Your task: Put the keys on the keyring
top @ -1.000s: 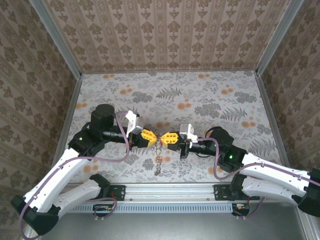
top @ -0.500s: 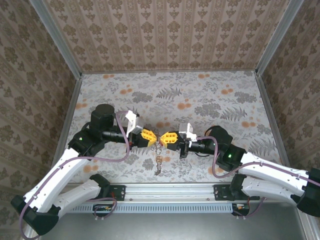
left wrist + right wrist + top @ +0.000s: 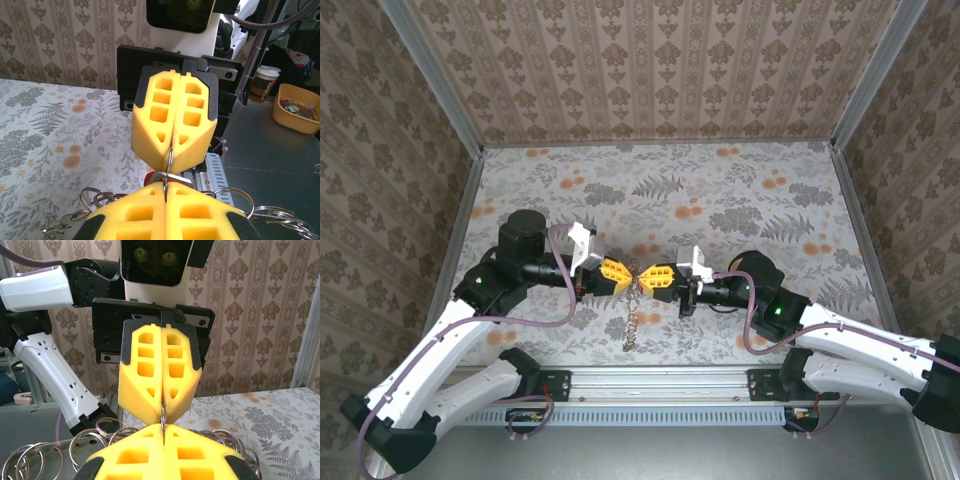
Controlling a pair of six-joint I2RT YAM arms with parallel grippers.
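Both arms have barely moved since a second ago, though the string of metal rings [image 3: 631,322] dangling under their meeting point has swung a little to the left. Over the near middle of the flower-patterned table [image 3: 740,200], the left gripper [image 3: 631,274] and the right gripper [image 3: 649,275] meet tip to tip. Each has its yellow jaws pressed together. In the left wrist view the left gripper [image 3: 165,192] fills the bottom edge and the right gripper [image 3: 171,154] faces it. A thin wire loop, the keyring [image 3: 169,164], runs edge-on from one closed seam into the other, so both pairs of jaws pinch it. The right wrist view shows the same from the other side: right gripper [image 3: 163,432] below, left gripper [image 3: 163,407] above, and only a short sliver of the keyring [image 3: 163,417] between them. A scrap of red [image 3: 150,176] peeks out just under the right gripper's tips beside a flat silvery piece [image 3: 178,179], probably the red key, but most of it is hidden. Which of the loose split rings [image 3: 102,432] crowding the fingers join the held loop cannot be made out. Off the table stand a paper cup [image 3: 263,81], its brown sleeve too small to read, and a yellow bowl [image 3: 292,117].
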